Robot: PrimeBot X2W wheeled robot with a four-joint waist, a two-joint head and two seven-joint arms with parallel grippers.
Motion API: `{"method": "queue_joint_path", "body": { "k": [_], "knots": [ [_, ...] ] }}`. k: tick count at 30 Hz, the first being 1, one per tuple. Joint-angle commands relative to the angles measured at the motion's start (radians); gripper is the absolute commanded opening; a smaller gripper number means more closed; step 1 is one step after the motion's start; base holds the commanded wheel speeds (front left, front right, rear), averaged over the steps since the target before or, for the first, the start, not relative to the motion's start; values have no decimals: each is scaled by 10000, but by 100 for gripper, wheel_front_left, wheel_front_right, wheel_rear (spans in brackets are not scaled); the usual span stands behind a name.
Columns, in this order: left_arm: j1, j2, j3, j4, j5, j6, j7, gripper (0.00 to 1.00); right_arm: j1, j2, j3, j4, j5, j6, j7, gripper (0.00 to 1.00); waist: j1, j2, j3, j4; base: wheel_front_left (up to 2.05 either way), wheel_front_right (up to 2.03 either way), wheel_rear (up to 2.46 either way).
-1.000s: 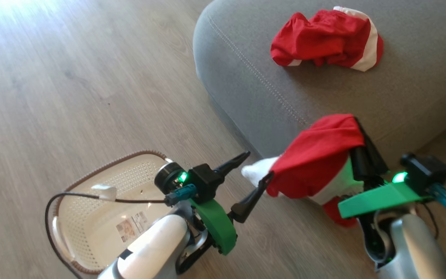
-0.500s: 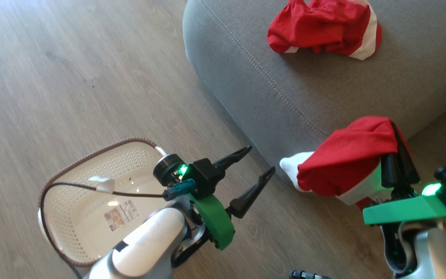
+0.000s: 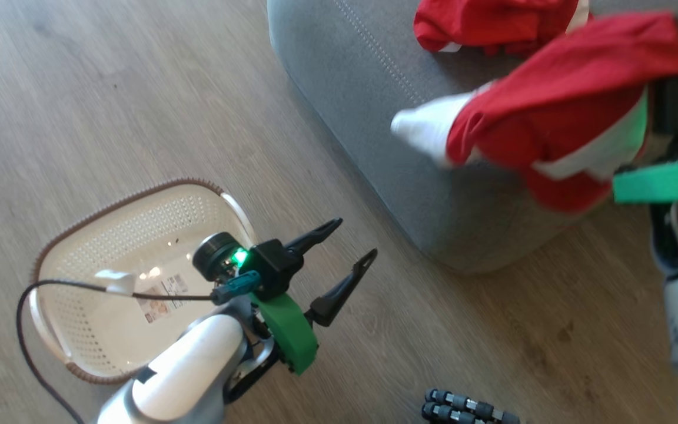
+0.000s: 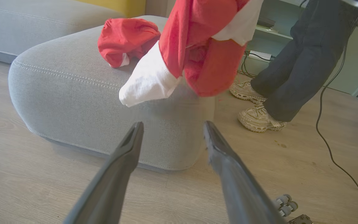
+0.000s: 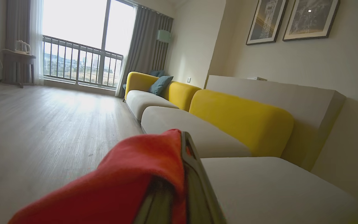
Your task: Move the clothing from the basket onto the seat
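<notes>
You have the right gripper (image 5: 182,146) clamped on the clothing (image 3: 557,100), which hangs, seemingly untouching, over the seat's (image 3: 374,106) near right corner; left gripper (image 3: 355,237) jaws apart, right of the basket (image 3: 109,206).

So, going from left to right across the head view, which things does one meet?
The basket → left gripper, open → clothing, hanging at the right. The seat and second red garment overlap these, so left out.
</notes>
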Motion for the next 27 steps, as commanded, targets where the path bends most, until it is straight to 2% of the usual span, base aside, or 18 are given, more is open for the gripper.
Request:
{"method": "queue_joint_path", "body": {
  "k": [1,6,19,23,27],
  "knots": [
    [-152,175,380,-355,113,-15,-124,100,-465,-248,170,-220,-70,-2,-63,0,0,0,174,-22,0,0,0],
    [-95,520,422,-469,237,-15,-124,100,-2201,-853,13,403,-547,-2,143,0,0,0,655,35,0,0,0],
    [-682,1189,-83,-657,213,-15,-124,100,-6013,-2555,-1148,1620,-1893,-2,1595,0,0,0,1929,942,0,0,0],
    [-874,1358,-237,-761,198,-15,-124,100,-6709,-2887,-2099,2267,-2254,-2,2262,0,0,0,2357,1348,0,0,0],
    [-1060,1524,-500,-864,202,-15,-124,100,-7178,-2957,-3331,2799,-2728,-2,2715,0,0,0,2823,1746,0,0,0]
  ]
}}
